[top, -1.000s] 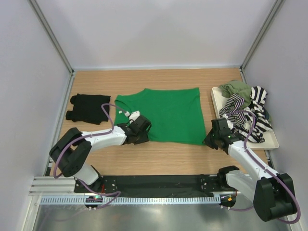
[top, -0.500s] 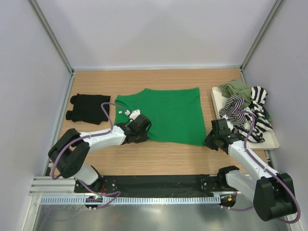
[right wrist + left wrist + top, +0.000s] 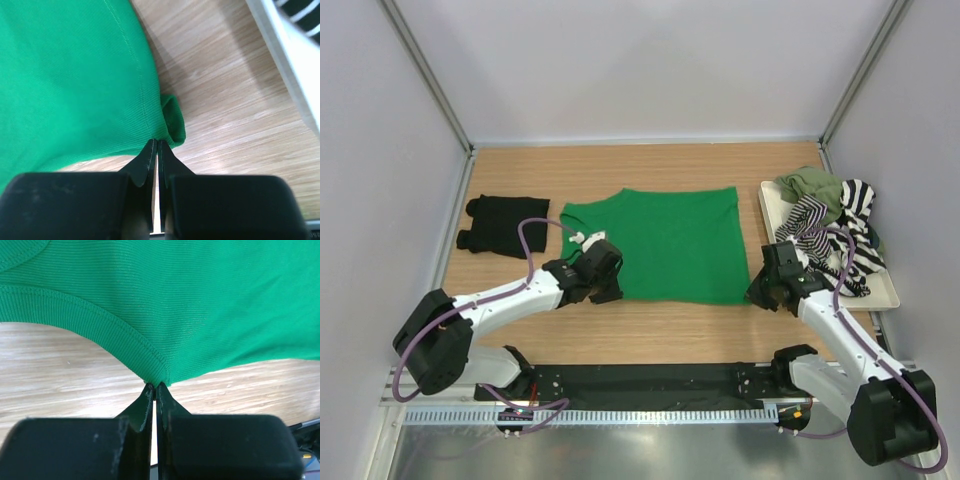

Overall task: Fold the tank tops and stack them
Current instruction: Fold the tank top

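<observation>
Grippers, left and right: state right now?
Left gripper: jaws closed, pinching the green tank top at its near left edge.
Right gripper: jaws closed, pinching the green tank top at its near right corner.

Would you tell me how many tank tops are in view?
4: black one folded at left, green one spread centrally, olive and striped heaped in the tray; more may hide there.

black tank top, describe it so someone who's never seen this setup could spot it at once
On the wooden table, look to the left side, past the spread-out green tank top. The black tank top lies there on bare wood. It is the only black garment, folded into a small bundle, unlike the striped top and olive top heaped in the white tray.
</observation>
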Robot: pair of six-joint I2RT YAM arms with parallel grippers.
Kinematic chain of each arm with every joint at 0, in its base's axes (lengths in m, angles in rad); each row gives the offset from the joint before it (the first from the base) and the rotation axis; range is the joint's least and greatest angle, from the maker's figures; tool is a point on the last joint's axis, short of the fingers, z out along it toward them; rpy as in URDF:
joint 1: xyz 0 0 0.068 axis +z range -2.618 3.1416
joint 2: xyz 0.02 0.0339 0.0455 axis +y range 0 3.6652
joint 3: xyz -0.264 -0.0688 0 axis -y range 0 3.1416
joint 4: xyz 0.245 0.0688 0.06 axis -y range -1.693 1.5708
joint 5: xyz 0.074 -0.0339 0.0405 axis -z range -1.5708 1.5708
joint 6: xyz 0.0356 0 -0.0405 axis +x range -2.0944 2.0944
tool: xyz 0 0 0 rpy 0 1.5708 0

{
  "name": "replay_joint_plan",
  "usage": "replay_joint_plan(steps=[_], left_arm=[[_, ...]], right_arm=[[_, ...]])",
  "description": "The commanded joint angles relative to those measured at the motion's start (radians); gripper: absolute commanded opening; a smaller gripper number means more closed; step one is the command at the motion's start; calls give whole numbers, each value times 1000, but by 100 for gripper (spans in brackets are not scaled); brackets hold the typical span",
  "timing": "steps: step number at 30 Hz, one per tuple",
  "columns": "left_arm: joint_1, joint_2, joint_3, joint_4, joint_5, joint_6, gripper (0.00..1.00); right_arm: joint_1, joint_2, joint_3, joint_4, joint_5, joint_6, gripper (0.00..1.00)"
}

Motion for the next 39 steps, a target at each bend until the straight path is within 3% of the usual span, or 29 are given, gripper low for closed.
replay_joint_plan(steps=[1, 13, 26, 39], left_arm=[[-2, -10, 16, -35, 24, 26, 0], [105, 84, 174, -73, 98, 130, 0], [245, 299, 400, -112, 171, 222, 0], [321, 444, 553, -152, 205, 265, 0]], right_arm=[[1, 20, 87, -27, 38, -29, 7], [1, 172, 268, 48, -9, -110, 6], [-6, 481, 489, 96, 63, -156, 4], [-69, 619, 589, 163, 40, -165, 4]])
